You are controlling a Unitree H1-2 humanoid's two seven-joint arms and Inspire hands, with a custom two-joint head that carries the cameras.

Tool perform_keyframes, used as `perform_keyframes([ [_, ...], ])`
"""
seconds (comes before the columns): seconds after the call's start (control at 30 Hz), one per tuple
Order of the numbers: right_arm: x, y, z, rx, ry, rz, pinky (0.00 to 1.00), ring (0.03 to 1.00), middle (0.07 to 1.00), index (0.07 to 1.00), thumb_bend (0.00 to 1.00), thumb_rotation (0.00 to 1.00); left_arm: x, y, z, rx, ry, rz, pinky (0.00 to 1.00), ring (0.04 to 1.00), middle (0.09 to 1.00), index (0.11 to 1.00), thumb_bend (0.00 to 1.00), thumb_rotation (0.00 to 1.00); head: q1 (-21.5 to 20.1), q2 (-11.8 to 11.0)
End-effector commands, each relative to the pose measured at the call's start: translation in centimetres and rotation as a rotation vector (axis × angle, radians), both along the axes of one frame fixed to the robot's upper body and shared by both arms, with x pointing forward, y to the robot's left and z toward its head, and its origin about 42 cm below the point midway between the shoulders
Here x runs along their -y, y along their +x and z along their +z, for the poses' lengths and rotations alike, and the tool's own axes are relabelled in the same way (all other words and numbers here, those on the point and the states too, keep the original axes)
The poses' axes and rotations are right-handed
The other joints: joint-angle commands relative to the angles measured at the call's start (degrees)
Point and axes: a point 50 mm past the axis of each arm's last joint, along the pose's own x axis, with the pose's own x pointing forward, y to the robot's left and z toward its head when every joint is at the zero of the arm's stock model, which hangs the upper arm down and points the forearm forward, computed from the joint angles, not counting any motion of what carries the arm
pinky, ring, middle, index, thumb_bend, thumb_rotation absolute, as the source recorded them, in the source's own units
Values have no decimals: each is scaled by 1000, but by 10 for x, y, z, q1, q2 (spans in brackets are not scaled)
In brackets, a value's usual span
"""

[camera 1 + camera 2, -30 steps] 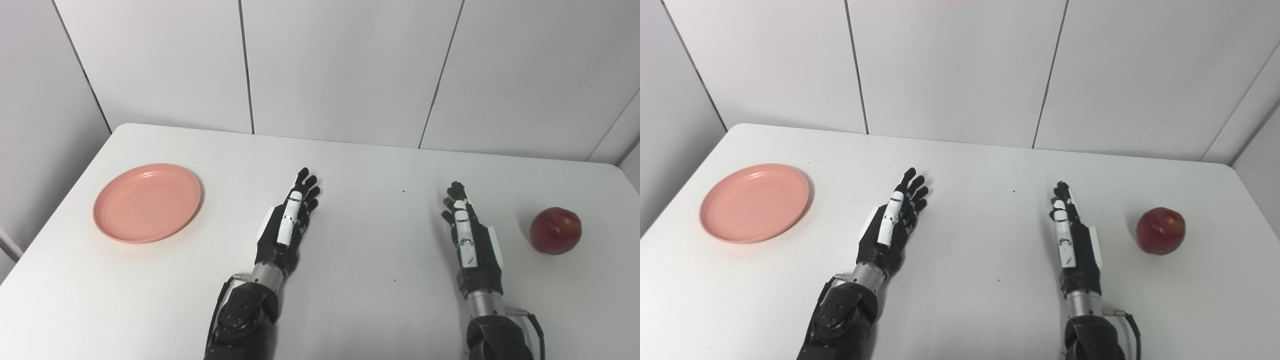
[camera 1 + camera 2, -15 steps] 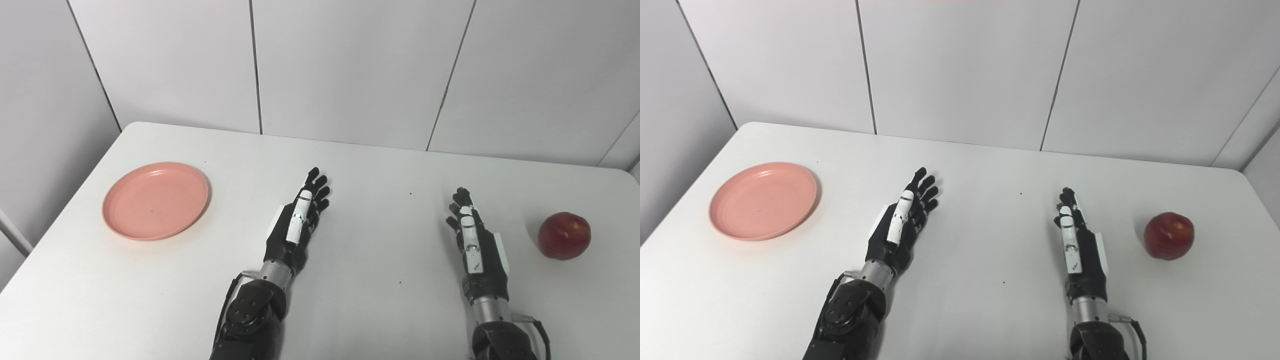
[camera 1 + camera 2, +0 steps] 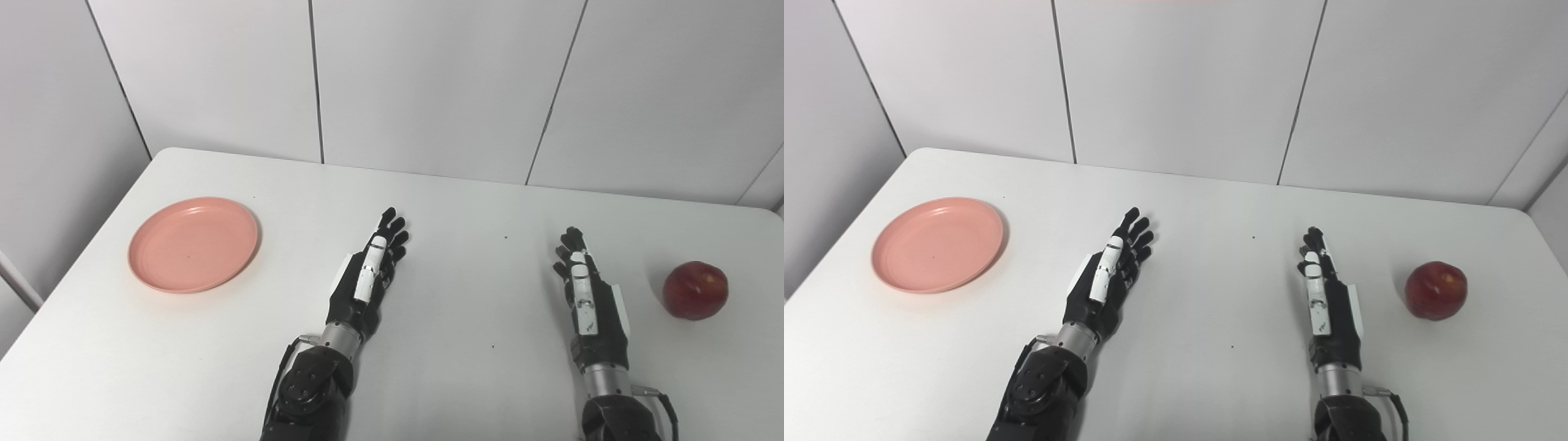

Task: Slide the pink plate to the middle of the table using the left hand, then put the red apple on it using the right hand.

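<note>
**Plate and apple both waiting untouched**

The pink plate (image 3: 193,244) is lying at the left of the frame on the white table (image 3: 459,367). It looks light, stiff and smooth, so pressing on its near rim should slide it. The left hand (image 3: 367,278) and the right hand (image 3: 588,291) are resting in the lower middle, both released and holding nothing. The red apple (image 3: 695,290) is sitting at the right; it is round and firm, so grasping around its sides seems best.

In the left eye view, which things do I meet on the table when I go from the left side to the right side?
pink plate → left hand → right hand → red apple
</note>
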Motion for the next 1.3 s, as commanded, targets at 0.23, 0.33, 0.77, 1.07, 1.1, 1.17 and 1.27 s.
perform_keyframes([
  [0.23, -2, 4, 12, 92, 5, 13, 936, 951, 952, 945, 209, 1000, -10, 4, 26, 58, 18, -24, 996, 977, 989, 979, 421, 1000, 8, -2],
  [0.33, -2, 4, 12, 90, 3, 9, 931, 947, 950, 943, 214, 1000, -14, 4, 34, 73, 22, -30, 998, 976, 986, 975, 431, 1000, 8, -2],
  [0.77, -4, 4, 12, 78, 16, 10, 950, 952, 955, 950, 209, 1000, -25, 10, 76, 145, 25, -10, 977, 955, 967, 958, 417, 1000, 13, -4],
  [1.07, -8, -1, 16, 64, 33, 41, 999, 978, 976, 973, 237, 1000, -36, 18, 101, 222, 47, 6, 990, 966, 968, 954, 428, 1000, 19, -6],
  [1.1, -8, -2, 17, 64, 32, 43, 1000, 979, 976, 973, 239, 1000, -37, 19, 105, 233, 49, 10, 988, 966, 968, 954, 427, 1000, 22, -7],
  [1.17, -8, -2, 17, 62, 33, 48, 1000, 981, 980, 977, 236, 1000, -40, 21, 112, 249, 52, 18, 989, 969, 974, 961, 418, 1000, 24, -8],
  [1.27, -8, -2, 17, 56, 37, 53, 1000, 989, 985, 982, 244, 1000, -43, 24, 119, 269, 53, 28, 996, 970, 976, 959, 408, 1000, 28, -10],
])
